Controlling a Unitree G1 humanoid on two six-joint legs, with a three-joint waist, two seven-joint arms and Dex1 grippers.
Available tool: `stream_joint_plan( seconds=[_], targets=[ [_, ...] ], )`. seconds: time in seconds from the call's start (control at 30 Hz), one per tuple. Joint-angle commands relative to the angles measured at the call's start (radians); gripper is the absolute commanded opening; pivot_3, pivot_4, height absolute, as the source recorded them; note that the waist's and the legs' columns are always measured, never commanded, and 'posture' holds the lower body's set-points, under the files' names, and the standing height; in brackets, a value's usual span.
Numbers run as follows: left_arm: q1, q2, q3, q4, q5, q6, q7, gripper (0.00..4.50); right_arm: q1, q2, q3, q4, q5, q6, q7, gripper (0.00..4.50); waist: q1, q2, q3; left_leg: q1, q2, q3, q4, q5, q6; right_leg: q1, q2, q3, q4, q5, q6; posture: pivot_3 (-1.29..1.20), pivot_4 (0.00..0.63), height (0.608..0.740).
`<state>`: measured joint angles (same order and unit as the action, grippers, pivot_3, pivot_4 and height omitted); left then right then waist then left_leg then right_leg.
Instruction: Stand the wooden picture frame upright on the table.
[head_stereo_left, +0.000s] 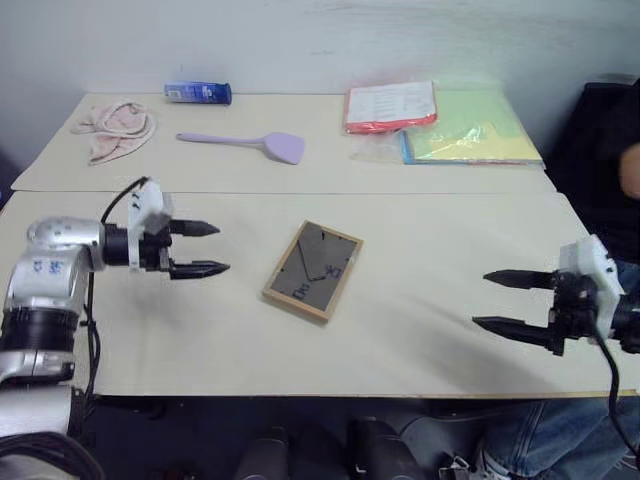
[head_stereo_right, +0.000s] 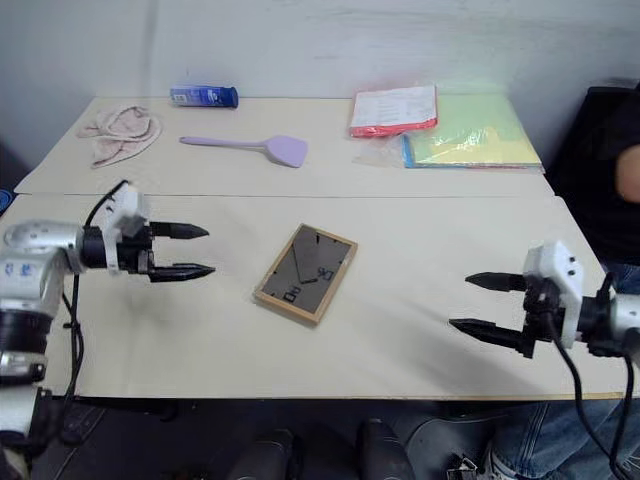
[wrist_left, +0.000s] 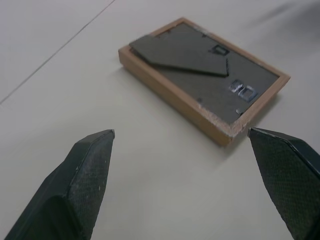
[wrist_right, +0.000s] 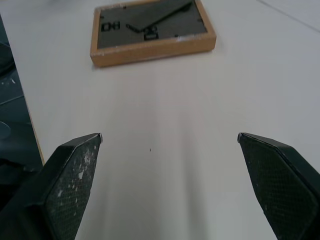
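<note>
One wooden picture frame (head_stereo_left: 313, 270) lies flat on one table (head_stereo_left: 420, 340).

1. The wooden picture frame (head_stereo_left: 313, 270) lies flat, back side up, on the near part of the table (head_stereo_left: 430, 340), about in the middle.
2. The left pincer (head_stereo_left: 212, 249) is to the left of the frame, the right pincer (head_stereo_left: 496, 299) is to its right, near the front edge; both are apart from it.
3. Behind, on the far part of the table, a cloth (head_stereo_left: 115, 128) lies at the left, then a can (head_stereo_left: 198, 93), a spatula (head_stereo_left: 245, 143), and folders (head_stereo_left: 440, 122) at the right.
</note>
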<state>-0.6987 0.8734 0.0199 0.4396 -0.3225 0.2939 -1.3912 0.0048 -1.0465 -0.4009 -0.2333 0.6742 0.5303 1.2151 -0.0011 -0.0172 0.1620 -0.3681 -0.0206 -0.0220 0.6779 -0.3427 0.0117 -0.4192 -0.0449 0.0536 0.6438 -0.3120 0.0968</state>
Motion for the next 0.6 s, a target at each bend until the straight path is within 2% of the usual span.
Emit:
stream_joint_plan(
  seconds=[0.03, 0.27, 0.43, 0.47, 0.6],
  targets=[
    [-0.004, 0.005, -0.025, 0.019, 0.023, -0.022, -0.048, 4.5, -0.011, 0.004, -0.019, -0.014, 0.012, 0.002, 0.002, 4.47, -0.004, 0.001, 0.0, 0.0, 0.0, 0.0, 0.0, 0.0, 0.0, 0.0, 0.0, 0.0, 0.0, 0.0, 0.0, 0.0, 0.15, 0.74],
    [0.012, -0.013, -0.034, 0.003, 0.046, -0.026, -0.024, 4.5, -0.007, 0.05, 0.005, -0.056, -0.009, -0.001, -0.063, 4.47, 0.0, -0.001, 0.001, -0.007, 0.0, 0.003, 0.004, 0.0, 0.0, -0.008, 0.0, 0.002, 0.003, 0.0, 0.001, 0.0, 0.15, 0.74],
    [-0.042, -0.069, -0.09, 0.127, 0.151, -0.194, 0.024, 4.5, -0.038, 0.076, 0.068, -0.054, -0.064, -0.036, -0.104, 4.47, 0.003, -0.001, 0.001, -0.007, 0.0, 0.002, 0.004, 0.0, -0.001, -0.008, 0.0, 0.002, 0.004, 0.0, 0.001, 0.0, 0.15, 0.74],
    [-0.059, -0.085, -0.105, 0.164, 0.18, -0.24, 0.04, 4.31, -0.054, 0.083, 0.092, -0.044, -0.088, -0.052, -0.114, 4.49, 0.003, -0.001, 0.001, -0.007, 0.0, 0.003, 0.004, 0.0, 0.0, -0.008, 0.0, 0.002, 0.004, 0.0, 0.001, 0.0, 0.15, 0.74],
    [-0.119, -0.148, -0.148, 0.273, 0.243, -0.347, 0.065, 3.34, -0.117, 0.113, 0.178, -0.002, -0.165, -0.093, -0.144, 3.59, 0.002, -0.002, 0.002, -0.007, 0.0, 0.003, 0.004, 0.0, -0.001, -0.009, 0.0, 0.002, 0.004, 0.0, 0.001, 0.0, 0.15, 0.74]
  ],
)
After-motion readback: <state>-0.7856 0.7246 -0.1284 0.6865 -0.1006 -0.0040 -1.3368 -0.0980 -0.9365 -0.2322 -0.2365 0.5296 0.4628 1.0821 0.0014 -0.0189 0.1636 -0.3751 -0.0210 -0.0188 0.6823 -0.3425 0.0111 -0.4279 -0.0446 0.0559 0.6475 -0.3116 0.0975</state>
